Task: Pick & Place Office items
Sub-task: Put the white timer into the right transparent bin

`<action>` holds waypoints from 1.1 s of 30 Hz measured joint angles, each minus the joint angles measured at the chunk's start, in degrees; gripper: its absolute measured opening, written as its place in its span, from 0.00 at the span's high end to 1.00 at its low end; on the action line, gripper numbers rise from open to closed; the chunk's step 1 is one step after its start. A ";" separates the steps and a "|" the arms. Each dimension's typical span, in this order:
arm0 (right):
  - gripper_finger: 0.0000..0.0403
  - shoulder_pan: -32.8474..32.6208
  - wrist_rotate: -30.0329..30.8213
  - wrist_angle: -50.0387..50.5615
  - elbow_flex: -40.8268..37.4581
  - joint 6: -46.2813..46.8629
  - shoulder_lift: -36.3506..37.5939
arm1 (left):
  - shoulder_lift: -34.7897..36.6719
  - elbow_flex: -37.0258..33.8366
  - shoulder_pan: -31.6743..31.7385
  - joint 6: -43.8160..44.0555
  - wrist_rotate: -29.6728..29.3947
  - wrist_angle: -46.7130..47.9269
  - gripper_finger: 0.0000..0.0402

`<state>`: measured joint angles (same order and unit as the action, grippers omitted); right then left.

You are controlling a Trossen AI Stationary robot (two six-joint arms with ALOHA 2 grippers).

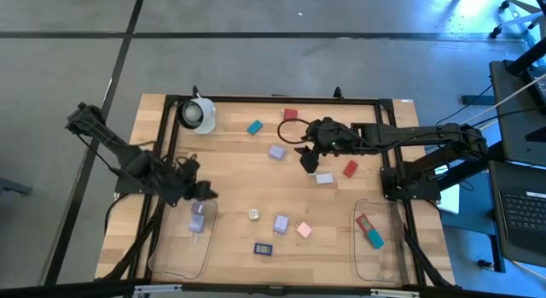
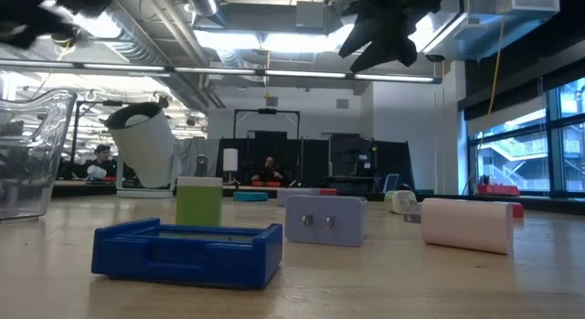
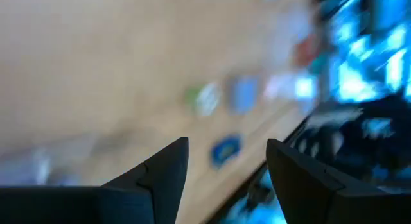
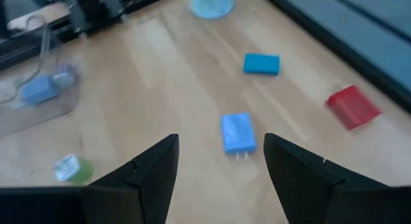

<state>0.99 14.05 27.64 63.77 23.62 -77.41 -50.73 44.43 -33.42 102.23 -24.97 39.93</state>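
lavender block lies on the wooden tabletop straight ahead of the right gripper, whose fingers stand apart with nothing between them; this looks like the approach to the next pick. the next move calls for lowering squarely over that block, then closing. the left gripper hovers at the left tray, fingers parted and empty, with lavender pieces lying in the tray below, so a drop looks just done. other items sit scattered: a teal block, red block, dark blue piece. the right tray holds a red and a teal piece. no readable writing or brand shows anywhere.
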 joint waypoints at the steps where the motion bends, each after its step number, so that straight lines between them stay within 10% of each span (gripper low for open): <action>1: 0.43 0.15 -0.87 0.49 0.00 0.55 -0.01 | 0.40 0.74 0.41 -2.47 -3.72 0.00 0.49; 9: 0.43 1.25 -1.66 3.91 0.00 2.79 0.00 | 2.30 3.91 4.04 -20.24 -33.33 0.08 0.49; 14: 0.43 1.25 -1.66 4.12 0.00 1.89 0.00 | 2.54 4.24 6.31 -25.35 -41.06 -0.06 0.49; 20: 0.43 1.27 -1.63 4.12 0.00 0.52 0.00 | 2.54 4.24 7.73 -28.01 -37.84 -0.08 0.49; 33: 0.43 2.08 -1.45 4.10 0.00 1.88 0.00 | 2.50 3.99 7.73 -28.03 -11.44 -0.36 0.50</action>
<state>3.07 12.60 31.75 63.77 25.50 -77.41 -48.23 48.42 -25.69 74.20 -36.40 39.57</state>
